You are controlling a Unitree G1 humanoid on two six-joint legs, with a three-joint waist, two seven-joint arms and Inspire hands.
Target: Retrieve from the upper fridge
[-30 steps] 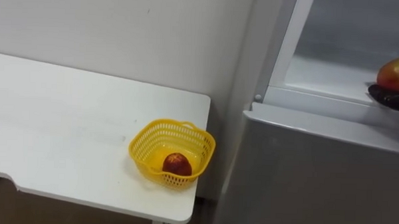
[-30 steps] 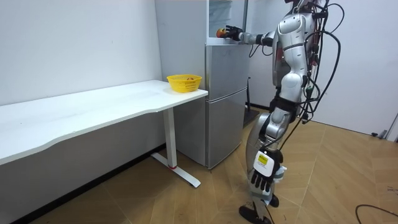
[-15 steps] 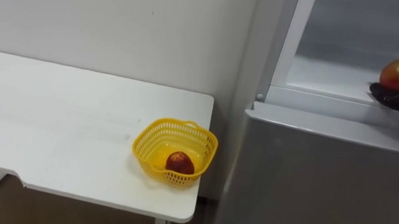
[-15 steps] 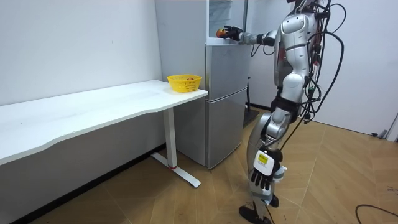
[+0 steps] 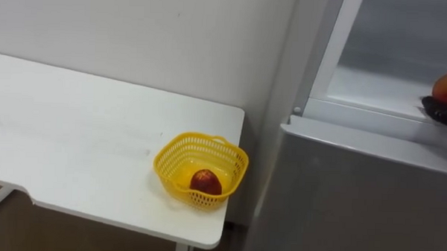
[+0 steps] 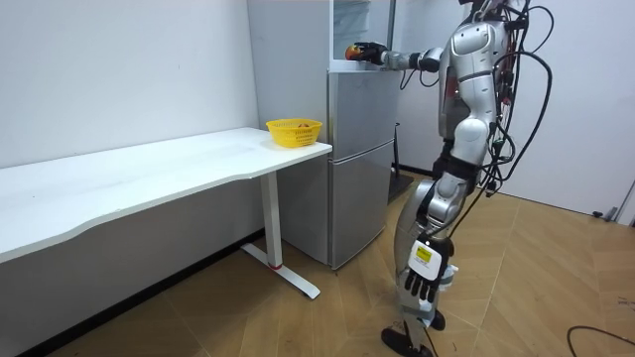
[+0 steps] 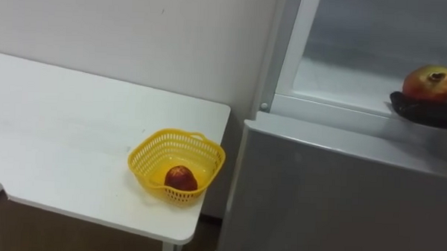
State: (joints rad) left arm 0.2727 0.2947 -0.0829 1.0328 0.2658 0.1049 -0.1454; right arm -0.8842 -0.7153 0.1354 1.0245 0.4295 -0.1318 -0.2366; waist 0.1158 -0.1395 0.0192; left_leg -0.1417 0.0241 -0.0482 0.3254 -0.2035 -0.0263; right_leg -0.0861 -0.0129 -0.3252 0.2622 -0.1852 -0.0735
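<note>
A: Anything different from a second ago?
B: Very little. In the eye views, merely a sideways slide of the whole picture, so down to the head camera, not the things. In the room view, leaning a shade further toward the room view's right, away from the fridge [image 6: 359, 149], with the reaching arm stretched a touch longer.
A: And the right hand [image 7: 425, 110]?
B: Kept at the same spot, by the front ledge of the open upper compartment [image 7: 352, 74]. Dark fingers lying open under the fruit [image 7: 428, 82], not yet gripping it.
A: Out of there yet?
B: Not clearly. Poised right over the ledge, above the shut lower door [image 7: 333, 196]; hard to say whether clear of the frame.
A: And the left hand [image 6: 422, 285]?
B: Hanging low beside the leg in the room view, fingers loose, holding nothing.
A: Meaning for the task?
B: Probably the moment just before the grasp: the open hand only starting to close. Retrieval under way, then, but unfinished. Next, likely, closing the fingers, drawing the arm in and swinging over to the basket [image 7: 141, 169] on the worktop [image 7: 60, 112], near the corner just beside the fridge, with one dark red fruit [image 7: 180, 178] already lying inside. Worth minding the ledge on the way out, and the hold too: round and smooth, apt to roll off a shallow cup.
</note>
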